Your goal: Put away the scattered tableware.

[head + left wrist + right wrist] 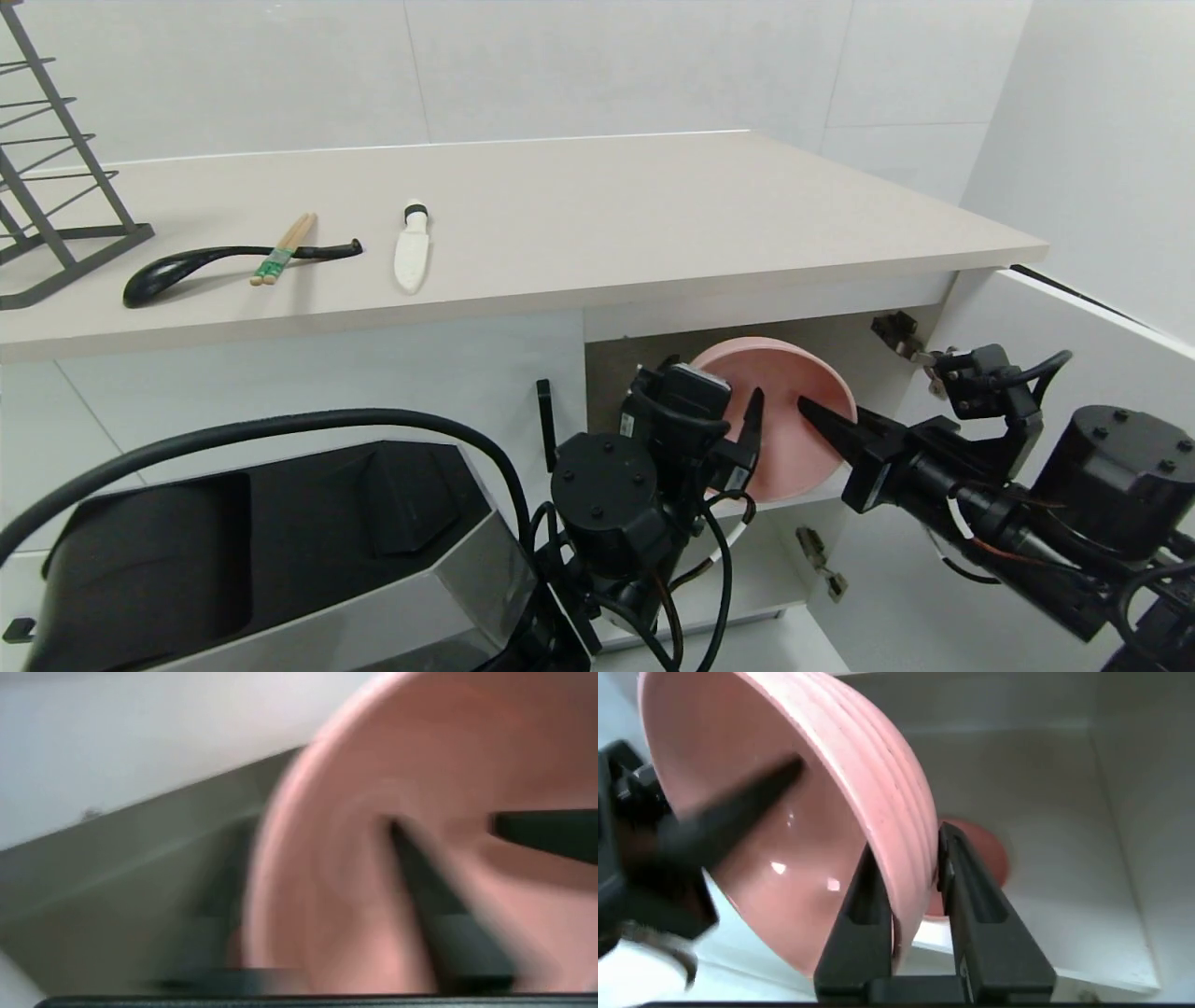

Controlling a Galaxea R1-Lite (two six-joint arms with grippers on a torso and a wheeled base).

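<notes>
While the right gripper (pixel 907 845) pinches the rim of the round ribbed pink bowl (pixel 831 756), holding it tilted on edge inside the open white under-counter cabinet (pixel 635 359), we see the left gripper (pixel 444 823) spread apart, one finger across the bowl's hollow. We judge the rim-only pinch risky. A nudge from that finger could pivot the bowl loose onto the second pink dish (pixel 976 854) on the shelf.

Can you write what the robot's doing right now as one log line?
right gripper: shut on pink bowl rim | left gripper: open, at bowl's inside | place: open cabinet mouth | counter: ladle, chopsticks lying
</notes>
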